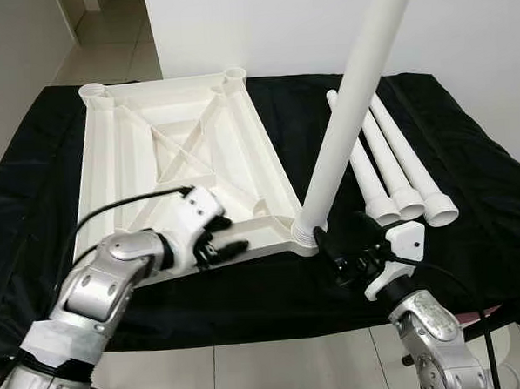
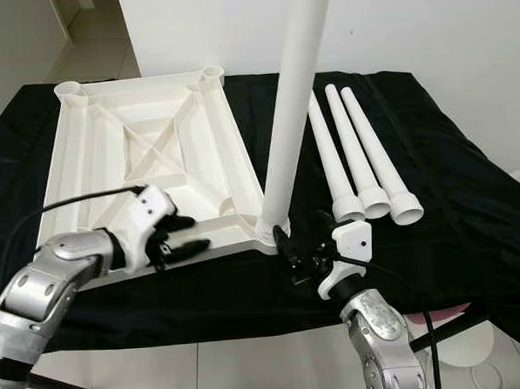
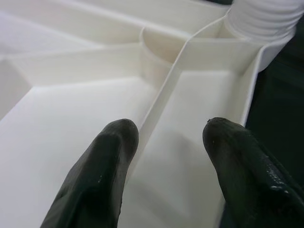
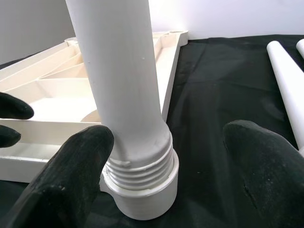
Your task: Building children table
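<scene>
Tabletop [image 1: 184,155] holds one upright leg [image 1: 344,129], right tool [image 4: 156,161] open beside it.

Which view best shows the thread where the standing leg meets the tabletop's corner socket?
The right wrist view: the leg's thread sits close up above the socket. Both eye views show the joint small; the left wrist view catches a cropped corner of it.

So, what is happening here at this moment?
The robot is building a children's table on a black cloth. The white tabletop lies upside down. One white leg stands in the near right corner socket, its threads showing. The right gripper is open beside the base of the leg, not closed on it. The left gripper is open over the near edge of the tabletop. Three more legs lie on the cloth to the right.
</scene>
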